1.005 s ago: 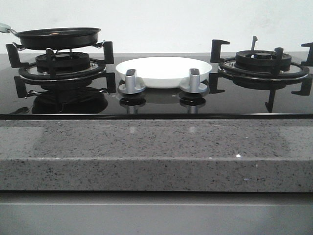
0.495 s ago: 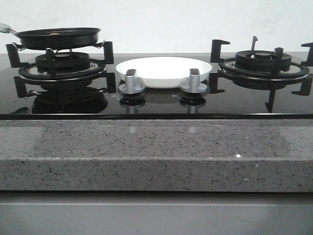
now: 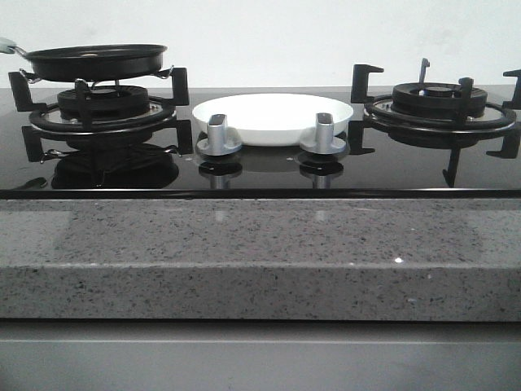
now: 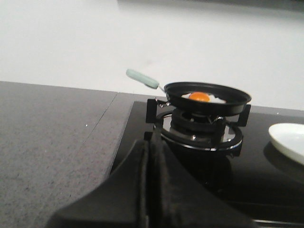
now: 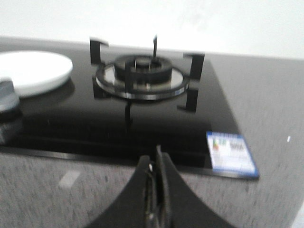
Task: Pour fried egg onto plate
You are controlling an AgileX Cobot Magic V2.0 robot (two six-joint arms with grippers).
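Observation:
A black frying pan (image 3: 96, 59) with a pale green handle (image 4: 141, 78) sits on the left burner. In the left wrist view the fried egg (image 4: 203, 97), white with an orange yolk, lies flat in the pan (image 4: 207, 92). The pan's rim hides the egg in the front view. The white plate (image 3: 273, 114) sits on the black glass hob between the two burners and holds nothing. It also shows in the left wrist view (image 4: 289, 141) and the right wrist view (image 5: 33, 69). My left gripper (image 4: 148, 142) is shut and empty, short of the pan. My right gripper (image 5: 156, 152) is shut and empty over the counter edge.
The right burner (image 3: 440, 102) with its black pan supports stands bare. Two silver knobs (image 3: 218, 134) (image 3: 324, 134) stand in front of the plate. A speckled grey stone counter (image 3: 260, 252) runs along the hob's front. A blue label (image 5: 231, 153) sits at the hob's right corner.
The front view has shifted very slightly. Nothing on the hob has moved.

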